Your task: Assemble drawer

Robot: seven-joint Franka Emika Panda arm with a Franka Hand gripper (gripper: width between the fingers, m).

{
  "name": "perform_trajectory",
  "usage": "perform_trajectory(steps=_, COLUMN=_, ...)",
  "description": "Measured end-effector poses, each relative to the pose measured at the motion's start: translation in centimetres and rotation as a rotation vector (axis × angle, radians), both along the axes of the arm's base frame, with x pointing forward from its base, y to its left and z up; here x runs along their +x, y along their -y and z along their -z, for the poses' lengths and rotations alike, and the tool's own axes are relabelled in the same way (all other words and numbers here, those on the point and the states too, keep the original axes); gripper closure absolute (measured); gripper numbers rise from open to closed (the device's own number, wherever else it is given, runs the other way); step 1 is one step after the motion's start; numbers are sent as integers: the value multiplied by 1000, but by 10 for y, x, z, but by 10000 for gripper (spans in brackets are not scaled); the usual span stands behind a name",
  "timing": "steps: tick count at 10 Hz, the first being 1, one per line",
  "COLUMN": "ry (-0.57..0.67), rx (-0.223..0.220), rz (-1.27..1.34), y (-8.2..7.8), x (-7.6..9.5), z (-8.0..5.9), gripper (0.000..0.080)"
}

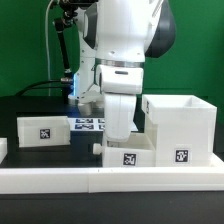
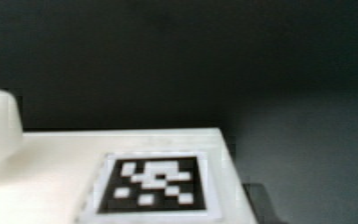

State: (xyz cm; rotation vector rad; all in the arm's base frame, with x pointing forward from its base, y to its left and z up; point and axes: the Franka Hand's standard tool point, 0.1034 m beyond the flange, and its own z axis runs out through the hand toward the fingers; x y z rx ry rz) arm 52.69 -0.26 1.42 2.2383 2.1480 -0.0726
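Exterior view, its left to its right.

Left: one small open-top tray (image 1: 45, 130) of the drawer sat alone on the black bench (image 1: 25, 105), upright, with its square tag facing the camera. It was well apart from the other drawer parts.

Left of centre: the marker board (image 1: 86, 123) lay flat on the bench behind, between the left tray and the large shell. Part of its middle was hidden by the arm.

Centre: the white arm (image 1: 122, 60) came down from above, its lower end just over the second small tray (image 1: 128, 156). That tray stood upright, tag to the front. The jaws were hidden behind the arm's own body and the tray wall, so I could not tell whether they were apart or together.

Right: the large cube-like shell (image 1: 181, 125) stood open side up, tag low on its front face. It was just beside the second tray; contact could not be made out.

Front: the low white border rail (image 1: 60, 178) ran across, before all the parts.

Wrist view: blurred. It showed a white surface (image 2: 69, 145) carrying a tag (image 2: 155, 185), with dark bench beyond.
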Motion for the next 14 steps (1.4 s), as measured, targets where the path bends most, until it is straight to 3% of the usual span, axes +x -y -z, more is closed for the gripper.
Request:
perform_trajectory(steps=6, ry=-1, rx=-5, rz=-20, y=0, x=0, z=0, gripper=758)
perform_trajectory(steps=14, ry=6, rx=-1, rz=-23, y=-12, x=2, z=0, gripper=758)
